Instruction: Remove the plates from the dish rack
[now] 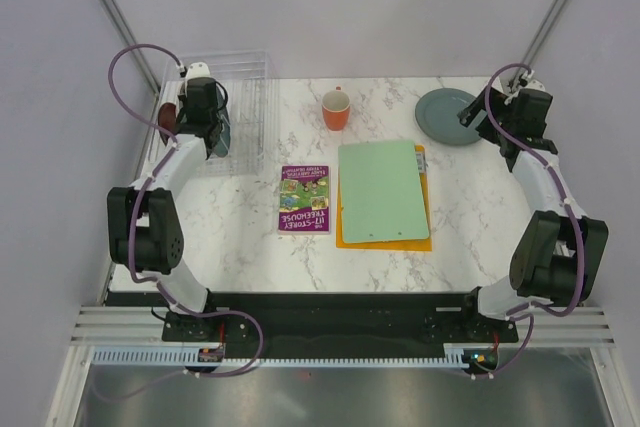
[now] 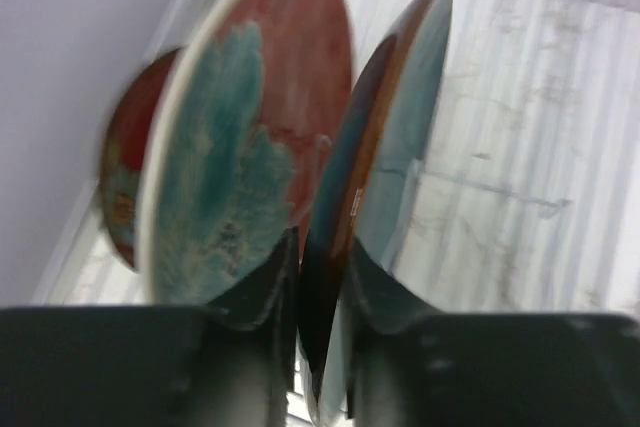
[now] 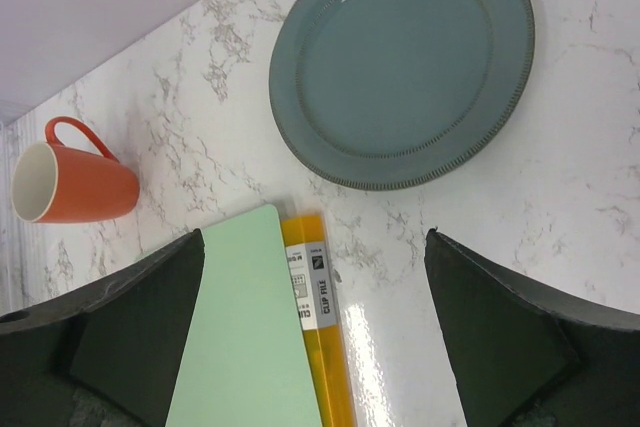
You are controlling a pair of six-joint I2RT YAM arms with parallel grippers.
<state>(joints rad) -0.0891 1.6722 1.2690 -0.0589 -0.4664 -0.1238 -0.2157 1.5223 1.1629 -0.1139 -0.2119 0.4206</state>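
Three plates stand on edge in the dish rack (image 1: 245,97) at the far left corner of the counter (image 1: 470,207), and a fourth one lies flat at the far right. The rack is a clear plastic tray with thin upright dividers and a ribbed floor. In the left wrist view the nearest to the camera is a plate with a pale blue face (image 2: 395,137) and a brown-orange rim. Beside it stands a teal and red plate (image 2: 240,167) with a cream rim and a mottled glaze that looks hand-painted. Behind that one a mostly red plate (image 2: 125,177) shows only partly and is blurred. The left end effector (image 2: 320,287) has its dark fingers (image 2: 395,307) narrow, one on each side of the rim of the pale blue plate. Whether they already press on it I cannot tell. The grey-green plate (image 3: 400,62) is round and glossy, with a raised rim that has a fine beaded edge, and it rests on the white marble-pattern surface. The right end effector (image 3: 315,237) hangs above the counter just beside this plate, its fingers wide apart and holding nothing. Near it are an orange cup (image 3: 80,187) with a white inside, a smooth pale green board (image 3: 250,327) on an orange folder (image 3: 325,347), and a purple book (image 1: 305,199).
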